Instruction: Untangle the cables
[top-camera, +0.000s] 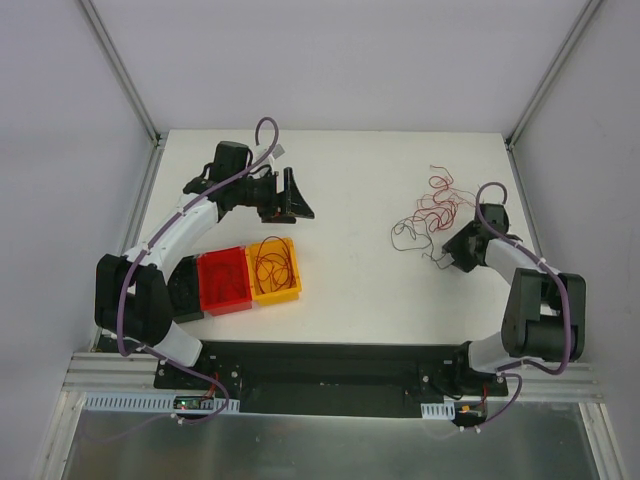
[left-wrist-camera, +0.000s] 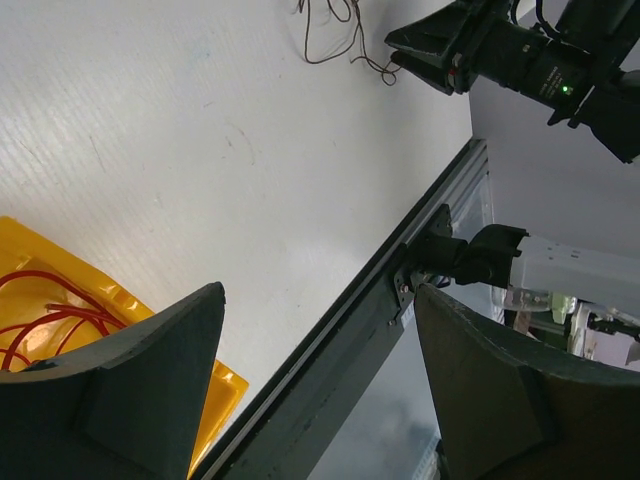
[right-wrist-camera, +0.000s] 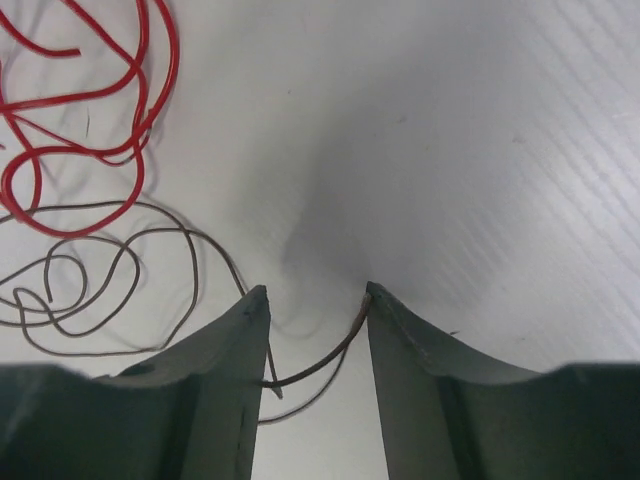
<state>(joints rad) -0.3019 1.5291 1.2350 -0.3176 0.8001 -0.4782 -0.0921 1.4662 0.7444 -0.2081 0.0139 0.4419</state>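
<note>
The cables (top-camera: 432, 210) lie in a loose red and dark tangle on the white table at the right. My right gripper (top-camera: 440, 256) is low at the tangle's near edge. In the right wrist view its jaws (right-wrist-camera: 316, 290) stand apart, and a thin dark cable (right-wrist-camera: 320, 360) runs across the gap, touching both fingertips. Red cable loops (right-wrist-camera: 90, 100) lie beyond to the left. More red cables (top-camera: 273, 262) are coiled in the yellow bin (top-camera: 290, 293). My left gripper (top-camera: 300, 205) hovers open behind the bins with nothing between its fingers (left-wrist-camera: 150, 380).
A red bin (top-camera: 224, 281) and a black bin (top-camera: 185, 290) stand left of the yellow one. The table's near edge is a black rail (top-camera: 330, 360). Grey walls and metal posts enclose the table on three sides.
</note>
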